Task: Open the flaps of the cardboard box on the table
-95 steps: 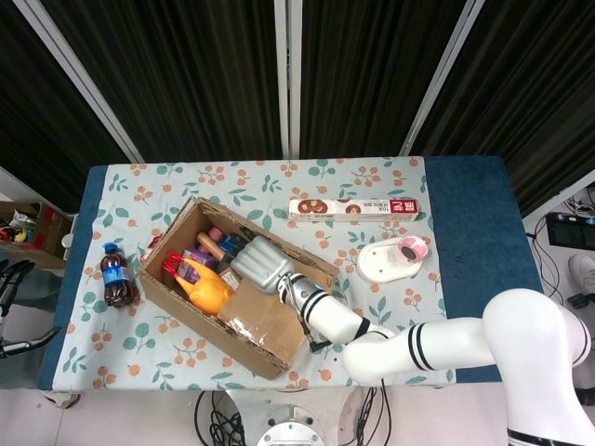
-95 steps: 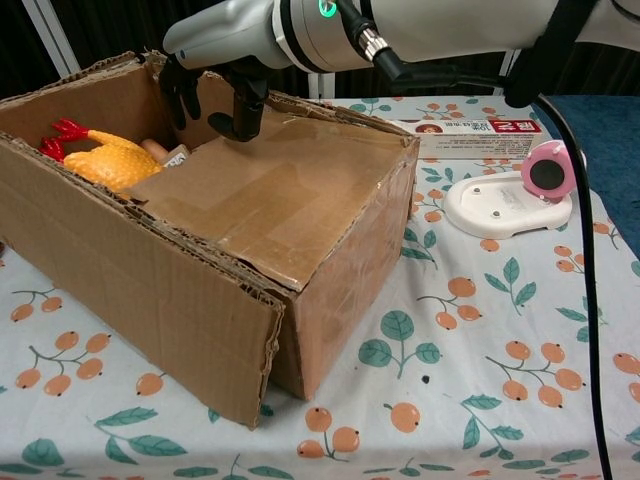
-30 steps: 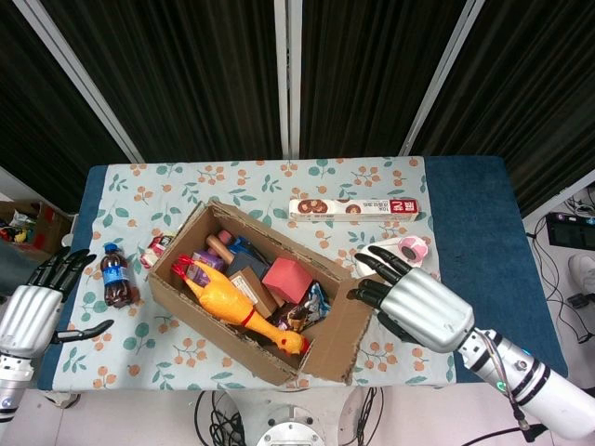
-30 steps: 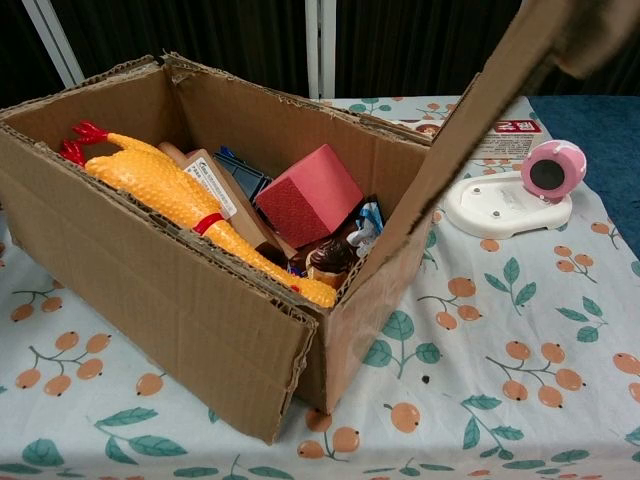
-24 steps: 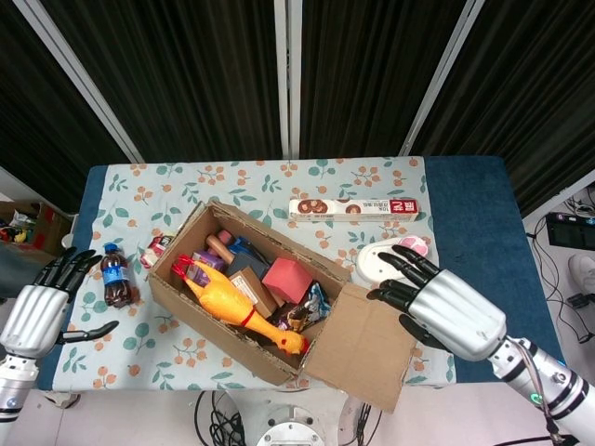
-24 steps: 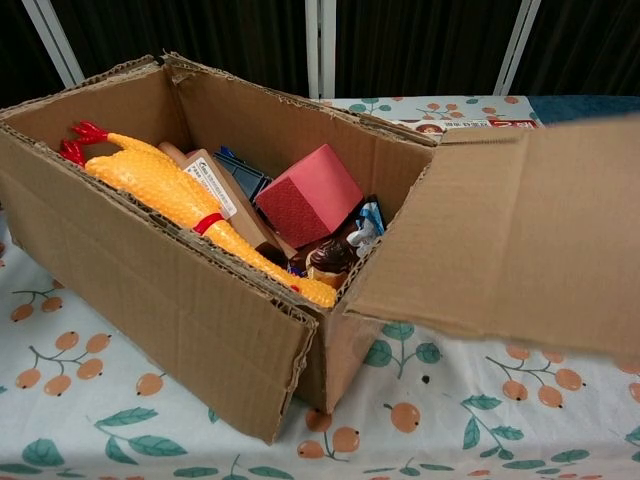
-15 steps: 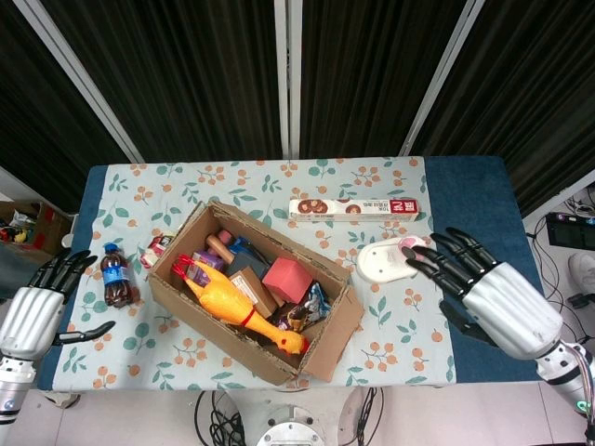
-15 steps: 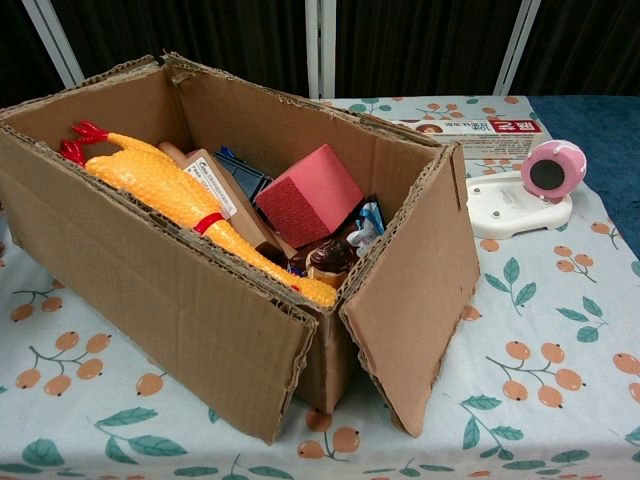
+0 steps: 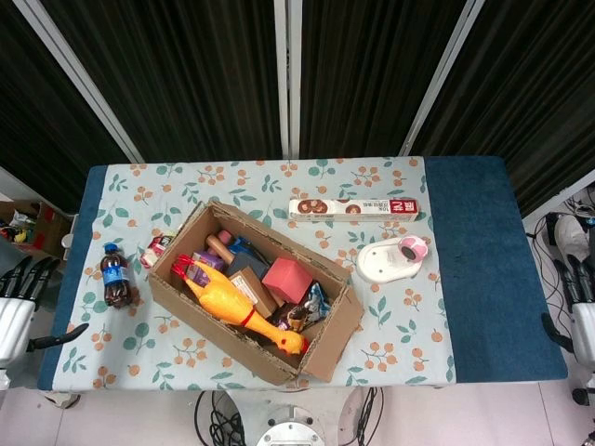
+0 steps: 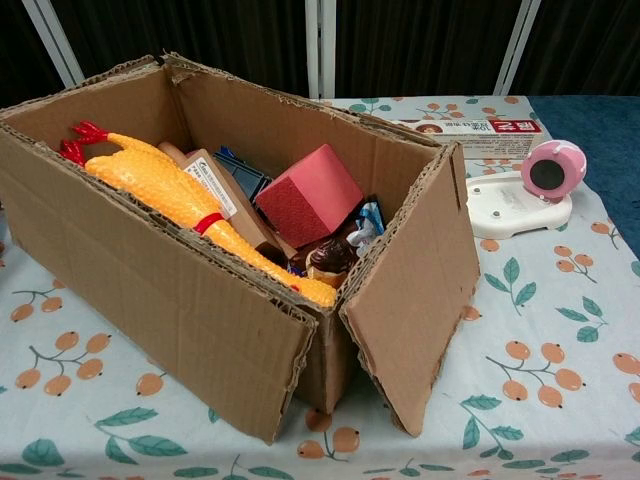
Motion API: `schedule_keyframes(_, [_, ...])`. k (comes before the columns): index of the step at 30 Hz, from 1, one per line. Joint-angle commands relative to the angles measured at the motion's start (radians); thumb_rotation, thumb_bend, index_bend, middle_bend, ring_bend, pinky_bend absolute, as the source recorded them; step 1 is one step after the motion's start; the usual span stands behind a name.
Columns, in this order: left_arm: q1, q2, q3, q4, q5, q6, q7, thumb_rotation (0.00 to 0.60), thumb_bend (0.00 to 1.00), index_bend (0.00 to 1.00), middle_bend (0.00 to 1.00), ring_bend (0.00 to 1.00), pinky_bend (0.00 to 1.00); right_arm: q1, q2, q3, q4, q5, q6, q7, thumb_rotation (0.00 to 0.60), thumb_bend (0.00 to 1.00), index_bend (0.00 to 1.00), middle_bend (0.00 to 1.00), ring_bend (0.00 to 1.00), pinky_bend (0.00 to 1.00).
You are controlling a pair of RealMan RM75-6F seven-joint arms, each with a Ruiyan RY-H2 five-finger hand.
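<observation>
The cardboard box (image 9: 253, 295) is sitting open on the bench (image 9: 483, 242), well apart from both hands; left hand (image 9: 14, 311) and right hand (image 9: 583, 311) are hanging off its ends, fingers spread, holding nothing.

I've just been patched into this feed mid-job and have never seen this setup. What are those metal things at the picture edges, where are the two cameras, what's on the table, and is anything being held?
The metal things are the robot's two five-fingered hands. In the overhead head view the left hand sits off the table's left edge and the right hand off its right edge; both have fingers apart and hold nothing. The second camera is at chest height, looking across the table from the front, and shows neither hand.

On the flowered tablecloth stands the cardboard box, open at the top, with one flap hanging down its right end. Inside lie a yellow rubber chicken, a red block and smaller packets. Outside the box are a cola bottle on the left, a long biscuit carton behind, and a white base with a pink round device on the right.
</observation>
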Motion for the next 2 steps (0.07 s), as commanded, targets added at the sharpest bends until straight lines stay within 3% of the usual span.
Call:
schedule_keyframes(1, [0.007,-0.021,0.001,0.035,-0.005,0.005,-0.017,0.137,0.04,0.07,0.10,0.06,0.17,-0.058,-0.079,0.025,0.088,0.066,0.017,0.045,0.600,0.22,0.00,0.00,0.00,0.00])
schedule_keyframes(2, [0.008,-0.026,0.002,0.046,-0.005,0.002,-0.027,0.138,0.04,0.07,0.10,0.06,0.17,-0.061,-0.089,0.029,0.101,0.072,0.009,0.055,0.600,0.22,0.00,0.00,0.00,0.00])
